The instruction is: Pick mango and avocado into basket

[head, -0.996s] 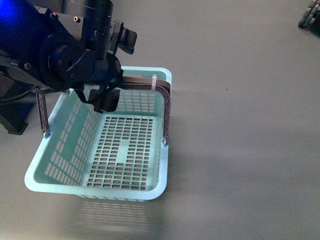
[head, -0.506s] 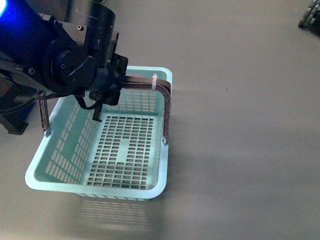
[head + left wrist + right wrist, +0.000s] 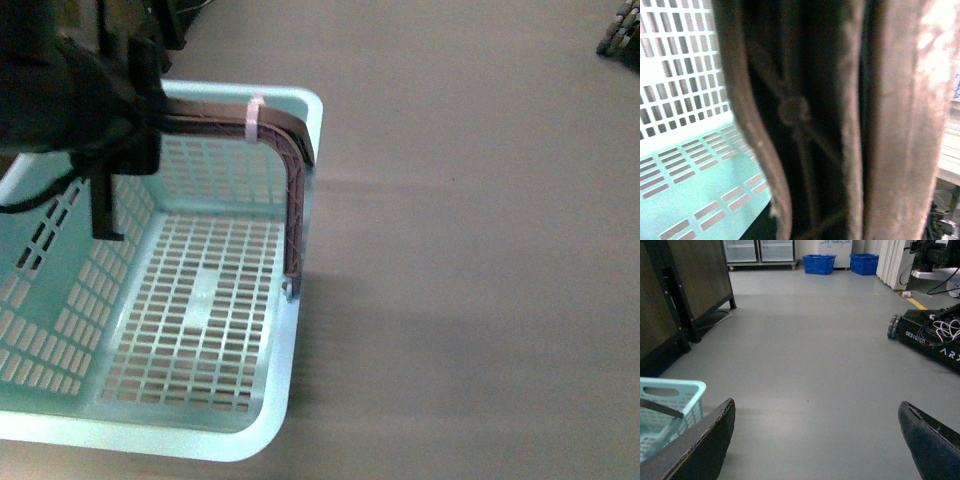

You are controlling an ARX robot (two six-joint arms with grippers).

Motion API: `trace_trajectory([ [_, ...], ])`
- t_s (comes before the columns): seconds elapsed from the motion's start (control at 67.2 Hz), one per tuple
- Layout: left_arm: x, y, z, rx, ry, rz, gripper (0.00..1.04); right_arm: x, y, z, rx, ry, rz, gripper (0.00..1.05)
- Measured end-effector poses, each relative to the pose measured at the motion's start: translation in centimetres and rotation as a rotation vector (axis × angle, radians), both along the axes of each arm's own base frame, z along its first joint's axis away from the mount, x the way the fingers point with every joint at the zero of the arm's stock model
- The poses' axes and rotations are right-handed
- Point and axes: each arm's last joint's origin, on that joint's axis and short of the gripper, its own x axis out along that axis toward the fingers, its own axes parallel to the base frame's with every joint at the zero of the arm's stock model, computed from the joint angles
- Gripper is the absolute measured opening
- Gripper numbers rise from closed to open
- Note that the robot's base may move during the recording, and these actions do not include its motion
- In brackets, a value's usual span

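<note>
Two pincers logged. Left pincer (image 3: 110, 190) is a dark mass at the upper left of the front view, set on the brown handle (image 3: 290, 150) of the basket (image 3: 270, 400). One finger (image 3: 104, 210) hangs down on the basket's inner side and the handle runs straight into the grip, so it reads as pinching the handle. In the left wrist view the handle fills the frame, very close and blurred, with slotted aqua wall beside it. A white zip tie (image 3: 254, 118) sits on the handle near the pincer. The basket takes up the left half of the front view over the grey floor (image 3: 480, 250) — whether its base touches the floor, cannot tell. Right pincer (image 3: 817, 440): fingers (image 3: 705, 445) spread wide, with floor showing between them and a basket corner just beside one finger. Farther off are two blue crates (image 3: 822, 264), a dark cabinet (image 3: 670, 305) and a black wheeled base (image 3: 935, 335).
</note>
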Motion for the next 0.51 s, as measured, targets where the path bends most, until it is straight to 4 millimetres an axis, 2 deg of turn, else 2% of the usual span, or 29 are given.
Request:
trace_trajectory([
  [0.208,-4.2,1.5,6.3,0.005,-0.078,0.036,0.15,0.0,0.0,0.0,0.0,0.0,0.0,0.96],
  [0.506,-10.1,3.3,12.9,0.015,-0.178,0.076,0.15,0.0,0.0,0.0,0.0,0.0,0.0,0.96],
])
